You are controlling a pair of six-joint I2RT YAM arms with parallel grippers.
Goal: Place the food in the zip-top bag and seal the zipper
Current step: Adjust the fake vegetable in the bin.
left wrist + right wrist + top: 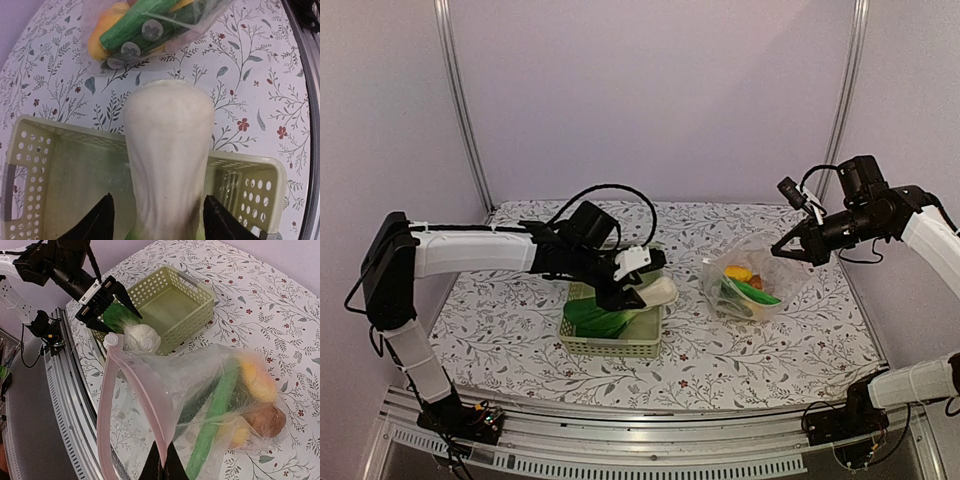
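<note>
**Table** (770, 350): floral cloth; carries one basket and one bag.

**Basket** (610, 348): pale green lattice, left of the table's middle, set back from the near edge. Its floor shows bare in the wrist views.

**Bok choy** (167, 145): white stem end pointing toward the bag and lying across the basket's right rim. The green leaves hang over the basket's inside.

**Left gripper** (157, 210): over the basket, jaws spread wide, one finger on each side of the bok choy stem. A gap shows at one finger; contact at the other cannot be told.

**Bag** (150, 385): clear, crinkled, on the right half of the table, well apart from the basket. Mouth lifted and gaping toward the basket.

**Zipper** (102, 410): pinkish strip round the mouth, unsealed.

**Contents of bag**: cucumber (215, 410), lemons (255, 377), brown piece (267, 417), all lying at the bottom.

**Right gripper** (162, 465): above the bag, fingers pinched together on the mouth edge and holding it up.
</note>
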